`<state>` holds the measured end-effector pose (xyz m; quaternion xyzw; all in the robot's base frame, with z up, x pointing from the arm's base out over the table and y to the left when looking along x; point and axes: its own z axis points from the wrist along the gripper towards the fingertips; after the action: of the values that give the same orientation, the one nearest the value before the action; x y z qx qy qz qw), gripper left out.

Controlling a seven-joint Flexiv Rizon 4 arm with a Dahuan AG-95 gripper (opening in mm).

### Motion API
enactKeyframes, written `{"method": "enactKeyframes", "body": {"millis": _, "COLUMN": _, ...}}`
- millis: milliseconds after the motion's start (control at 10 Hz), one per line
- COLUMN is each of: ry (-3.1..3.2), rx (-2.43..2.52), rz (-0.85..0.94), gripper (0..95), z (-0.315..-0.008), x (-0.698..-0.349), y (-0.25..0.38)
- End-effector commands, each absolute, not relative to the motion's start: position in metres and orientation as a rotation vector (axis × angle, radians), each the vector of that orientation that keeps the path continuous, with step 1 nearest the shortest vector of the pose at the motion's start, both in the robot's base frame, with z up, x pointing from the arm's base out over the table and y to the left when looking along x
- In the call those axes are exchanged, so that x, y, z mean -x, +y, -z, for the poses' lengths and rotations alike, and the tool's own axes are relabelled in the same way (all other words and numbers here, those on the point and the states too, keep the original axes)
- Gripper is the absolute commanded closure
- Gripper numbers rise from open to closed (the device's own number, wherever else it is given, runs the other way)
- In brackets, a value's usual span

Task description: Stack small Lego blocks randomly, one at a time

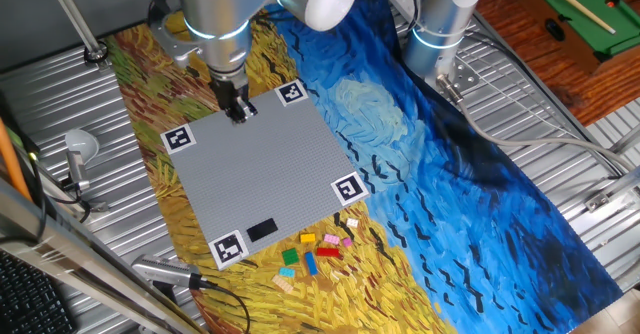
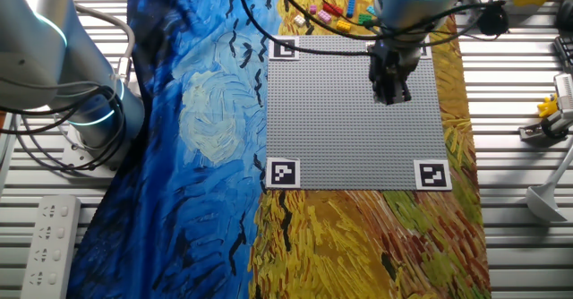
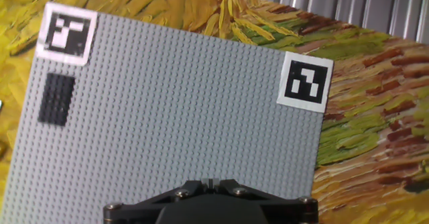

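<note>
The small Lego blocks [image 1: 315, 250] lie loose in a cluster on the yellow part of the cloth, just off the near corner of the grey baseplate [image 1: 270, 169]. In the other fixed view they lie at the top [image 2: 338, 12], beyond the baseplate [image 2: 349, 111]. They are out of the hand view. My gripper [image 1: 238, 110] hangs over the far part of the baseplate, far from the blocks, also seen in the other fixed view [image 2: 391, 91]. In the hand view [image 3: 209, 182] its jaws are pressed together with nothing between them.
A flat black plate [image 1: 262, 229] sits on the baseplate near the blocks, also in the hand view [image 3: 57, 98]. Marker tags [image 1: 347, 187] mark the baseplate corners. A second arm [image 1: 445, 19] stands at the back on the blue cloth. A power strip [image 2: 49, 236] lies off the cloth.
</note>
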<state>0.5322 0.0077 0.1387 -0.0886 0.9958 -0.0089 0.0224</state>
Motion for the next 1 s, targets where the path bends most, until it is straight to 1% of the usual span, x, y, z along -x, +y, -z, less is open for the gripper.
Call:
{"method": "enactKeyframes", "body": {"millis": 100, "ry": 3.05, "rx": 0.559, "rz": 0.018, "gripper": 95.0, "z": -0.139, "x": -0.532, "y": 0.008}}
{"method": "enactKeyframes", "body": {"millis": 400, "ry": 3.05, "rx": 0.542, "rz": 0.012, "gripper": 95.0, "z": -0.139, "x": -0.533, "y": 0.016}}
{"method": "enactKeyframes", "body": {"millis": 500, "ry": 3.053, "rx": 0.525, "rz": 0.012, "gripper": 95.0, "z": -0.14, "x": -0.534, "y": 0.027}}
{"method": "enactKeyframes", "body": {"millis": 600, "ry": 3.065, "rx": 0.448, "rz": 0.015, "gripper": 95.0, "z": -0.138, "x": -0.532, "y": 0.056}}
{"method": "enactKeyframes", "body": {"millis": 800, "ry": 3.071, "rx": 0.351, "rz": 0.012, "gripper": 95.0, "z": -0.134, "x": -0.528, "y": 0.088}}
{"method": "enactKeyframes", "body": {"millis": 1000, "ry": 3.067, "rx": 0.361, "rz": 0.002, "gripper": 95.0, "z": -0.137, "x": -0.528, "y": 0.09}}
